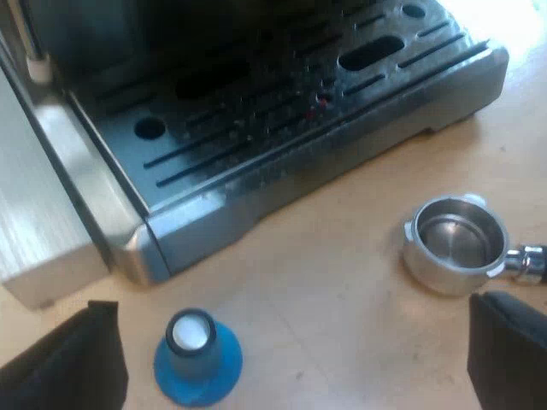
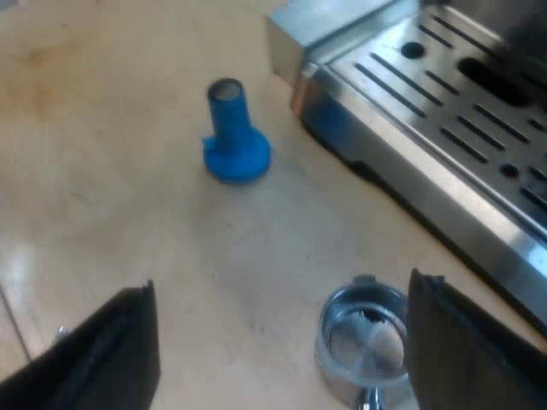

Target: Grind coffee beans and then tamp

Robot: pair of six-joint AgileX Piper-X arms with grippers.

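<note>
The metal holder (image 1: 455,243) lies loose on the wooden table with its basket empty; its round bowl (image 2: 363,342) sits between my right gripper's (image 2: 282,350) open fingers, close to one of them. The blue tamper (image 1: 197,357) stands upright on its base in front of the machine's drip tray, between my left gripper's (image 1: 295,359) open fingers and nearer one finger. In the right wrist view the tamper (image 2: 233,137) stands farther off, beside the machine's corner. Neither gripper holds anything.
The espresso machine's slotted metal drip tray (image 1: 282,128) juts out over the table, and its corner (image 2: 308,81) is near the tamper. Bare wooden tabletop (image 2: 102,171) stretches around the tamper and the holder.
</note>
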